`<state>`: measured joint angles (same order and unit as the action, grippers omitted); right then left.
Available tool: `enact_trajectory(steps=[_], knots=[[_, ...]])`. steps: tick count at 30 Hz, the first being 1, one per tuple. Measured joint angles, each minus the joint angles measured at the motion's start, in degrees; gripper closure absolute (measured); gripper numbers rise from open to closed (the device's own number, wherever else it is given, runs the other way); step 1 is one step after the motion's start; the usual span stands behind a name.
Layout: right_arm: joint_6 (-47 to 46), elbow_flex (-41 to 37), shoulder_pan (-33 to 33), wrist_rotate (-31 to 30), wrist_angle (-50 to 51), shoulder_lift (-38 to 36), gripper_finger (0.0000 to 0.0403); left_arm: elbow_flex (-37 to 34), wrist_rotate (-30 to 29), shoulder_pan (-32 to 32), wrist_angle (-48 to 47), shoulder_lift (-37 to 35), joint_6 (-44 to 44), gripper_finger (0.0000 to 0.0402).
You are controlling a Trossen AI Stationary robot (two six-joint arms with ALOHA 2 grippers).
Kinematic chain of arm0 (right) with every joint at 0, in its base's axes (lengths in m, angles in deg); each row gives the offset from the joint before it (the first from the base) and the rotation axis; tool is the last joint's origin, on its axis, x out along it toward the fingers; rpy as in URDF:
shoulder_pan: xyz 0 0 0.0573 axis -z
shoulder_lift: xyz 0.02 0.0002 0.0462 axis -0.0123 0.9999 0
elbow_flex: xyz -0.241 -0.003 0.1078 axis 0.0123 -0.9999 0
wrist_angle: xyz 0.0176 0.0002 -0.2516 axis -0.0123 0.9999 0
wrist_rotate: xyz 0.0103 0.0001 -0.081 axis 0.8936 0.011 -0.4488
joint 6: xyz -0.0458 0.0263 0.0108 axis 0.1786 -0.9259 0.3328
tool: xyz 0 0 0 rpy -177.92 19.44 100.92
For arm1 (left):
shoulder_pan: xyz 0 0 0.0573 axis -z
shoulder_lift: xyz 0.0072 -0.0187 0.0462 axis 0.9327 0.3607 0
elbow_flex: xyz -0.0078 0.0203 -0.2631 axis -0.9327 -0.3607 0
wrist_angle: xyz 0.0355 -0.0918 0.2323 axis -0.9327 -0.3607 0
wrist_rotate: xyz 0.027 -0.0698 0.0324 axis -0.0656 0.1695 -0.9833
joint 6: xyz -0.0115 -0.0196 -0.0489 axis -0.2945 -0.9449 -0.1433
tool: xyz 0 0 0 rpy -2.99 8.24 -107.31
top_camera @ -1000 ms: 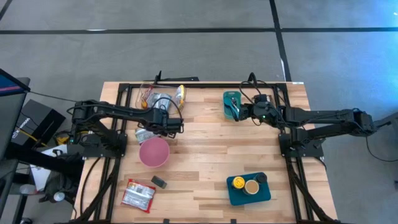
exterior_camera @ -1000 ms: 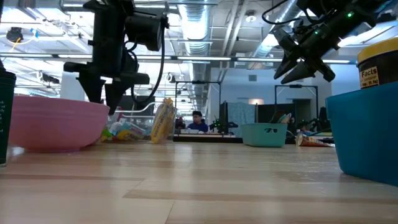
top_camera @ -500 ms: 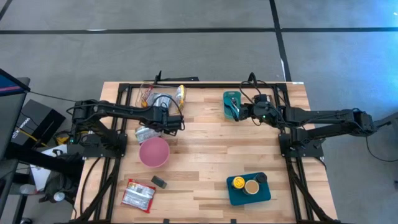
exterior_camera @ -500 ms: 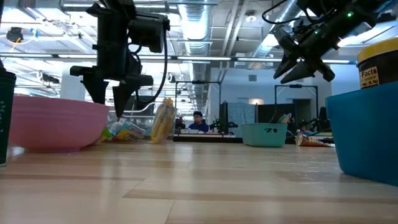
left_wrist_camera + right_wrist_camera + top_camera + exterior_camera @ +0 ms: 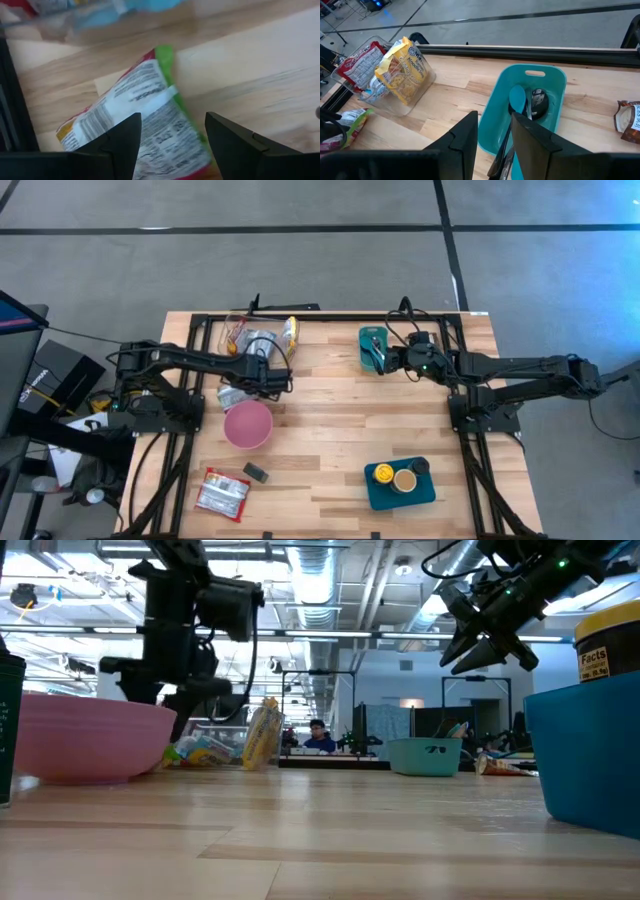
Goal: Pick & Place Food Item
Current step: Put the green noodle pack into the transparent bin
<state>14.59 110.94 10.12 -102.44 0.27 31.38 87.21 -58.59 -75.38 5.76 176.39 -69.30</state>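
Just behind the round pink plastic bowl (image 5: 247, 424), the left gripper (image 5: 268, 383) hangs released over a green-edged white crinkly snack packet (image 5: 145, 125), while the right gripper (image 5: 392, 361), slightly parted and empty, waits well apart.

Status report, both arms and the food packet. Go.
Left gripper open over the snack packet, which lies flat on the table beside the pink bowl. Nothing held. Right gripper hangs above the teal utensil bin, idle. Path clear.

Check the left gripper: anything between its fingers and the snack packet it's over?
Nothing visible. The left gripper hangs open directly above the green-edged snack packet, which lies flat on the table beside the pink bowl. No object sits between fingers and packet.
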Motion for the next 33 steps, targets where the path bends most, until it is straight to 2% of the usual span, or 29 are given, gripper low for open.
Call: enact_trajectory(steps=[22, 33], knots=[[0.0, 0.0, 0.0, -0.1, -0.1, 0.0, 0.029, -5.1, -1.0, 0.0, 4.3, 0.0, 1.5, 0.0205], [0.0, 0.0, 0.0, -0.2, -0.1, 0.0, 0.029, -5.5, -0.9, 0.0, 4.0, -0.1, 1.5, 0.0249]])
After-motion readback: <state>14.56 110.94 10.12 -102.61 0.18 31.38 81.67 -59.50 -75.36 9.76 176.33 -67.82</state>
